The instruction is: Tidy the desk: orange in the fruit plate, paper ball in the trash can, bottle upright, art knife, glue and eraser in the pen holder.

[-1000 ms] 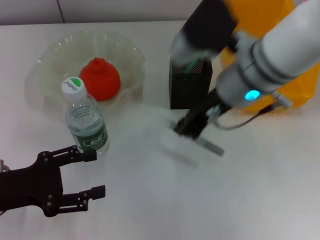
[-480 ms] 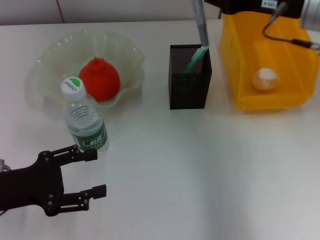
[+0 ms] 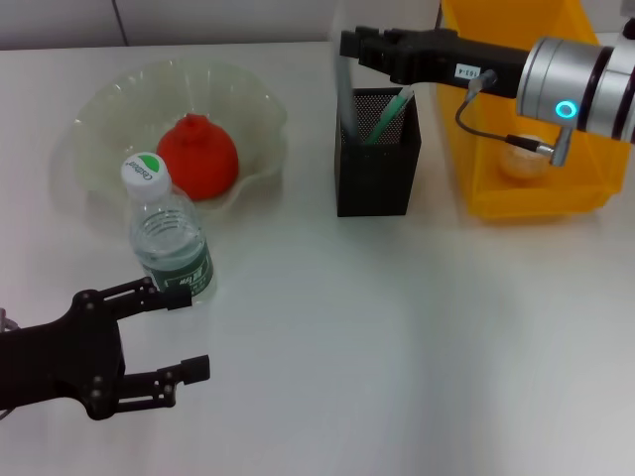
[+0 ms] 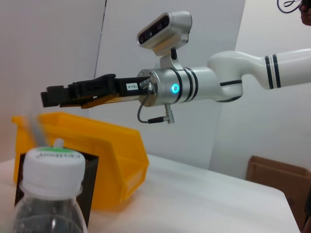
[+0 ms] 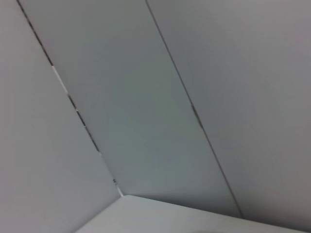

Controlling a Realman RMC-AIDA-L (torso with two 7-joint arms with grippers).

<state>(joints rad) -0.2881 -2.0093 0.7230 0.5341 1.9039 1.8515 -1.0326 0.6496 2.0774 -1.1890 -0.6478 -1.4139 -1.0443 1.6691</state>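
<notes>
The glue [image 3: 345, 101] (light, stiff, slick; best pinched mid-barrel) is seen held at the pen holder [image 3: 375, 174] at the table's far edge, in the nearly closed right gripper [image 3: 349, 45].

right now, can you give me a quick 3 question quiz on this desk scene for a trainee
1. True or false: the bottle stands upright.
2. What lies in the fruit plate? A) paper ball B) orange C) eraser
3. Fill in: the mint-green art knife leans inside the ____.

Key:
1. True.
2. B, the orange.
3. Pen holder; the right gripper hovers above it, and the left gripper sits open near the bottle.
</notes>
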